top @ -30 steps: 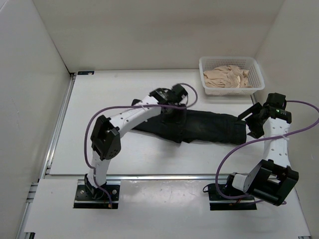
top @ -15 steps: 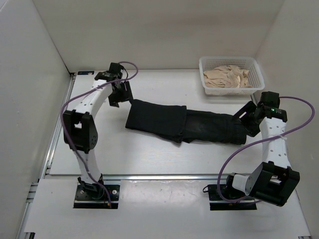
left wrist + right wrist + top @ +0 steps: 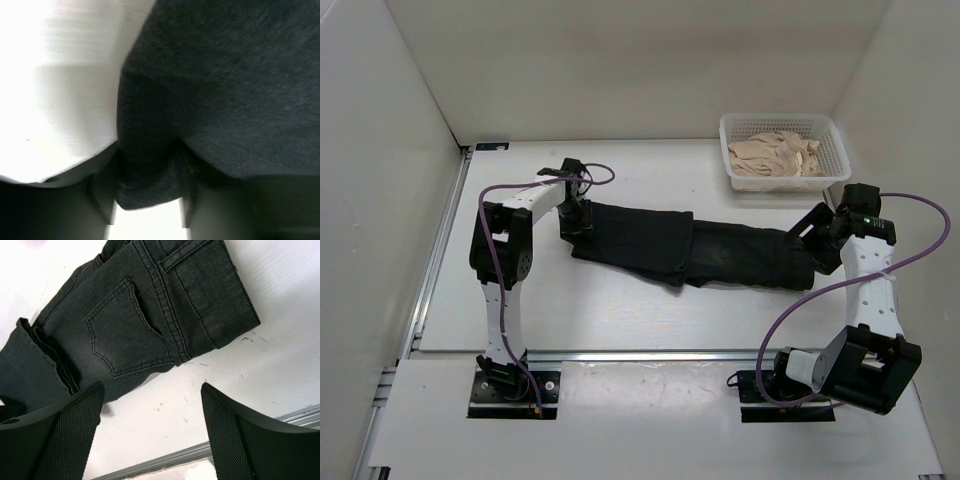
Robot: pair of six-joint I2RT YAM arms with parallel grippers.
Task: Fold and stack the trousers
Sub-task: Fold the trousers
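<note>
Left gripper [image 3: 147, 175] astride trousers [image 3: 720, 255] edge, clamp unclear, right gripper [image 3: 151, 390] apart above waist edge

My white worktop [image 3: 620, 315] across mid-frame, plain white walls [image 3: 620, 60] on three sides, metal rail [image 3: 440, 250] at left, even light.

The trousers [image 3: 720, 255] are showing faded black with darker stitching against the white tabletop [image 3: 620, 310], while at two o'clock a white mesh basket [image 3: 790, 183] is holding beige cloth [image 3: 775, 155], purple cables [image 3: 761, 350] are trailing off white-and-black arms [image 3: 868, 290], and the right claw [image 3: 151, 387] is showing black cross-hatched pads [image 3: 70, 440].
</note>
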